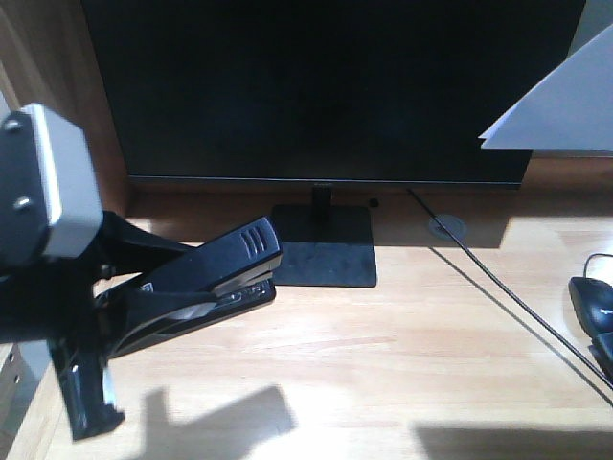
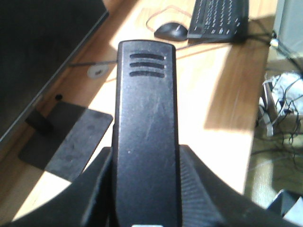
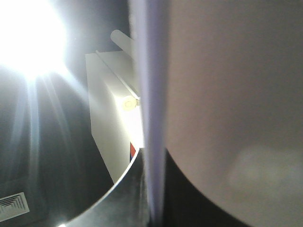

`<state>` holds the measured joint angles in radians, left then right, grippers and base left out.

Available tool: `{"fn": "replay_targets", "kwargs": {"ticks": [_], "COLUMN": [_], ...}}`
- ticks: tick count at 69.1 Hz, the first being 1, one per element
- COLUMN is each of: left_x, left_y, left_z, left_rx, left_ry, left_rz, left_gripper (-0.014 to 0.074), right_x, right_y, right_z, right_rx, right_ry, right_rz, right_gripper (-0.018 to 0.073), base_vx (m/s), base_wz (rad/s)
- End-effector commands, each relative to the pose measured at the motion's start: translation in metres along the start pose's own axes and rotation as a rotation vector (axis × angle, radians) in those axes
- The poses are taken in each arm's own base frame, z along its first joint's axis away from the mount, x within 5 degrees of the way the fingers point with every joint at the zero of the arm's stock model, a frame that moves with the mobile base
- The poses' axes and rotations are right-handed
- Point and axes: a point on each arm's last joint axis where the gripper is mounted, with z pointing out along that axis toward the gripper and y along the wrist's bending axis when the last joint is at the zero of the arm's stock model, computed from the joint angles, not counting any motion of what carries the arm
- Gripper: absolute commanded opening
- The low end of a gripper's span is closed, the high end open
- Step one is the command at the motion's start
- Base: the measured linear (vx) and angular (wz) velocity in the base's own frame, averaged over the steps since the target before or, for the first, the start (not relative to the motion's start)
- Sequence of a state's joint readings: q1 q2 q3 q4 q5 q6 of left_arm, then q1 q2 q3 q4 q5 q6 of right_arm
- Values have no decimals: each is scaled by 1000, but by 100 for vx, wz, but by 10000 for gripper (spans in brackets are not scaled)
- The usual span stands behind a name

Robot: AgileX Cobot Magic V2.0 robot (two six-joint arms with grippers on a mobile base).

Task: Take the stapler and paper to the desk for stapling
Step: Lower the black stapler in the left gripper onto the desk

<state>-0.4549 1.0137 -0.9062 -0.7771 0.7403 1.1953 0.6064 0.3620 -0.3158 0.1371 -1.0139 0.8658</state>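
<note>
The black stapler (image 1: 206, 273) hangs well above the light-wood desk (image 1: 383, 355) at the left, its nose pointing at the monitor stand. My left gripper (image 1: 124, 307) is shut on its rear half. In the left wrist view the stapler (image 2: 147, 132) fills the centre, with both ribbed fingers (image 2: 199, 189) pressed on its sides. The white paper (image 1: 565, 101) is up in the air at the top right, and only a corner of it shows. In the right wrist view the paper (image 3: 227, 94) runs edge-on between the fingers of my right gripper (image 3: 154, 198), which is shut on it.
A dark monitor (image 1: 326, 86) stands at the back on a flat black base (image 1: 326, 251). A round grommet (image 1: 447, 227) and a thin cable (image 1: 508, 297) lie to its right. A black mouse (image 1: 594, 302) sits at the right edge, and a keyboard (image 2: 218, 19) lies beyond it.
</note>
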Motion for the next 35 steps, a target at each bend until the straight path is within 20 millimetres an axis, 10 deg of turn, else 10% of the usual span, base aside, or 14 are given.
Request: {"fn": "replay_targets", "kwargs": {"ticks": [1,35], "left_x": [-9,39], "left_y": [14,52], "left_z": [-2,34], "left_rx": [-17,255], "left_ry": [-88,-63], "left_rz": [-12,94], "left_gripper": [-6,-6], "right_x": [-3,-3], "right_y": [6,6], "right_z": [5,5], "right_rx": [-45,-45], "right_ry": [-20,-20], "right_rz": [-23,-23], "right_gripper": [-6,-6], "base_vx": [0,0], "base_wz": [0,0]}}
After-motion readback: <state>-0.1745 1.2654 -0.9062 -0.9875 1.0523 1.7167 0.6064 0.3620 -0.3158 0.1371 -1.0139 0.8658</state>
